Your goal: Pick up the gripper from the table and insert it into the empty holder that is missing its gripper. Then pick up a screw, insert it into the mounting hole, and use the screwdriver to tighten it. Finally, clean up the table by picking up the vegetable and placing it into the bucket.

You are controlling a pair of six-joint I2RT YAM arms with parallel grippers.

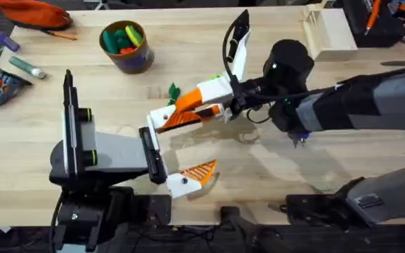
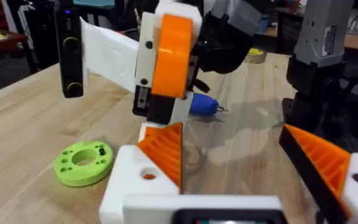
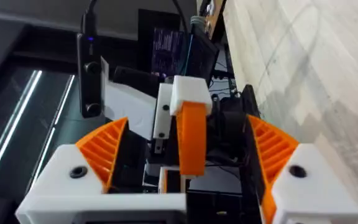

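- Left claw [image 1: 178, 151]: open, empty, near centre; far mount holds an orange finger.
- Right claw [image 1: 162, 121]: reaching across from the right, open, just beyond it.
- Vegetable [image 1: 172, 91]: on surface [image 1: 273, 172], just beyond right claw.
- Bucket [image 1: 126, 46]: farther, left.

Screwdriver [image 2: 202, 105] mostly hidden, perhaps.

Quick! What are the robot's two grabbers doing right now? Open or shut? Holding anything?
Left gripper: fingers open, holding nothing.
Right gripper: fingers open, holding nothing.
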